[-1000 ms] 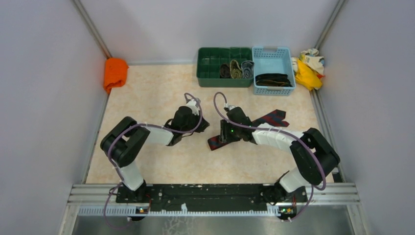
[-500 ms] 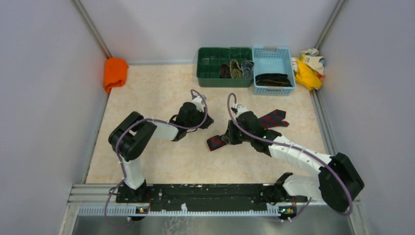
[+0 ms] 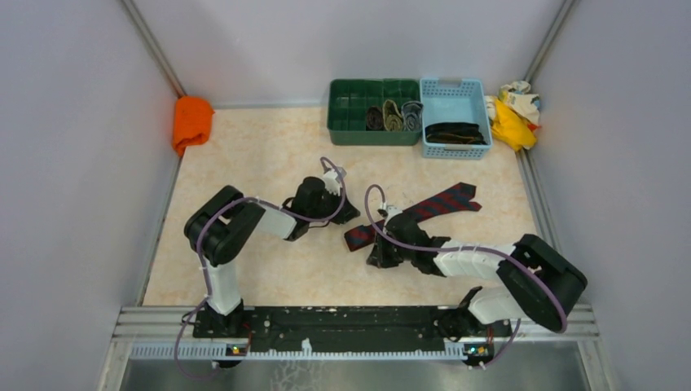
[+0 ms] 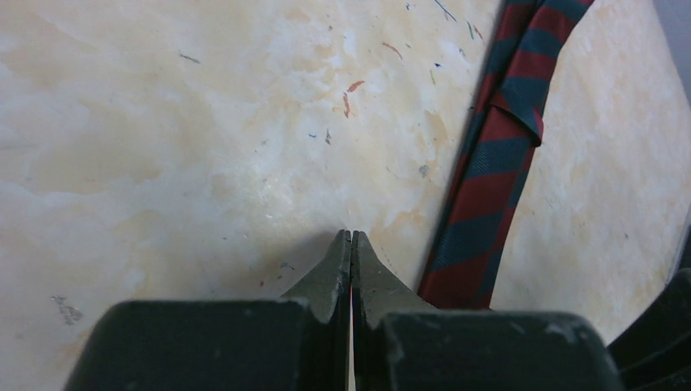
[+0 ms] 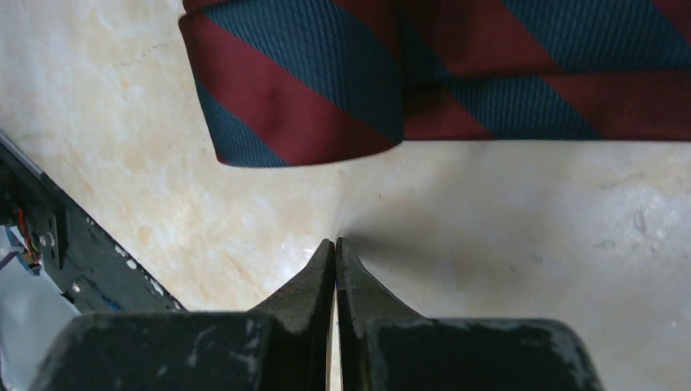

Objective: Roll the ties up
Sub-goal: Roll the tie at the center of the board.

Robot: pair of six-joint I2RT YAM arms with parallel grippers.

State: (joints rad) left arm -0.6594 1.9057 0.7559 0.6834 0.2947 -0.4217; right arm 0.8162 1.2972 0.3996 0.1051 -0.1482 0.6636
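Fingers (image 4: pixel 330 273) of the left gripper (image 4: pixel 351 236) are pressed tip to tip with nothing between them. They sit low over bare table (image 4: pixel 163 122); we cannot tell whether the tips touch it. Far off to the left of these fingers and beyond them, an orange cloth (image 3: pixel 191 120) sits against the wall.

Just right of the left tips lies the tie (image 4: pixel 489 163), dark red with navy stripes. Its folded end is close beside the fingers and the rest runs away ahead of them. From above, the tie (image 3: pixel 436 204) lies flat on a slant between the two grippers. The doubled end is nearest the fingers, and the wide pointed end is well out to the right and farther from them.

Right gripper (image 5: pixel 335 243): its fingers (image 5: pixel 305 285) are also closed on nothing. The tie's folded end (image 5: pixel 326 73) lies straight ahead of these tips, not touching, with a strip of bare table between. From there the tie runs off to the right of them.

Well beyond both sets of fingers:
- A green tray (image 3: pixel 346 122), with three rolled ties (image 3: pixel 393 116) standing in its right-hand compartments.
- A blue basket (image 3: pixel 477 90) touching the tray's right side, with dark ties (image 3: pixel 455 132) lying loose inside.
- Yellow and cream rags (image 3: pixel 512 114) heaped just right of the basket.
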